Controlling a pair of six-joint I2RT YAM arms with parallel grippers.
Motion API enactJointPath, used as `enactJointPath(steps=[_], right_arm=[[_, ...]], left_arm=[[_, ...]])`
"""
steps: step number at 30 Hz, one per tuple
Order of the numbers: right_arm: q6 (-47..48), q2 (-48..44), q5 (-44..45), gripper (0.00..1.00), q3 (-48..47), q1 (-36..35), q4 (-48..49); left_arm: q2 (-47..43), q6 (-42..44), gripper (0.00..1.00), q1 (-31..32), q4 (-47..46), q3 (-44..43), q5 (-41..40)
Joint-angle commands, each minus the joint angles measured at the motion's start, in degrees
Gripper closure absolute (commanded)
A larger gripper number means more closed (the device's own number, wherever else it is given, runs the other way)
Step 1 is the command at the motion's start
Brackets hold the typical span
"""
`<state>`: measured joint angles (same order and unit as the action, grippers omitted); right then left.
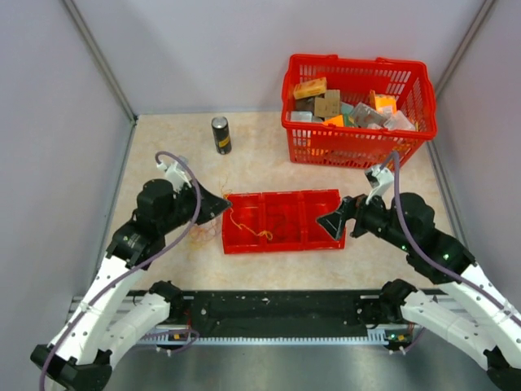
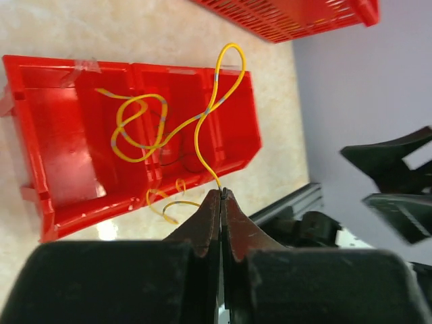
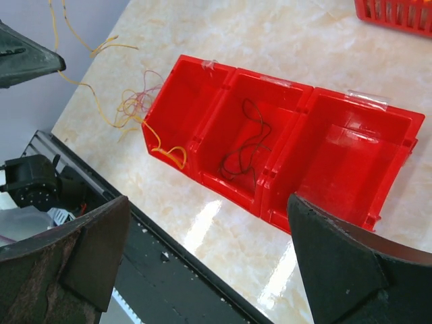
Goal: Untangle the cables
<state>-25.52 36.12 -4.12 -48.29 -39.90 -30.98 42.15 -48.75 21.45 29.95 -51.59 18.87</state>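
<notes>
**Q:** Panel A, left side: what do the left jaws hold?

**A:** The left jaws are pressed together, pinching the yellow cable (image 2: 196, 138) partway along. They sit above the desk (image 1: 260, 163), just off the left end of the red tray (image 1: 326, 195).

**Q:** Where does that cable run?

**A:** From the pinch it drops towards the desk. It passes clear of a loose cluster of reddish and pale strands (image 3: 131, 104) lying just beside the tray's left end. It then crosses the tray wall and ends in loops inside the left compartment. Whether the rest of the yellow cable is knotted into the cluster cannot be told.

**Q:** Panel B: are there other cables?

**A:** A dark thin cable (image 3: 246, 138) lies curled on the floor of the middle compartment, apart from the yellow loops. The right compartment shows only bare red plastic.

**Q:** And the right jaws?

**A:** They are spread wide and grip nothing. They hang at the tray's right end, and the right wrist view looks between them along the whole tray.

**Q:** Background items?

**A:** A red basket (image 1: 358, 147) of assorted boxes stands at the far right of the desk. A dark can (image 1: 221, 134) stands upright at the far left, well apart from the tray.
</notes>
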Motion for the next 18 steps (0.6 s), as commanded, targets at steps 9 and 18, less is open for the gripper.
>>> enactJointPath(steps=[9,18], right_arm=[[0.1,-0.1,2.4,0.03,-1.7,0.3,-3.9],[-0.1,-0.7,2.1,0.03,-0.8,0.3,-4.1]], left_arm=[[0.7,12.4,1.00,15.4,-7.3,2.5,-27.7],[6.4,23.2,1.00,16.9,-7.6,3.9,-34.7]])
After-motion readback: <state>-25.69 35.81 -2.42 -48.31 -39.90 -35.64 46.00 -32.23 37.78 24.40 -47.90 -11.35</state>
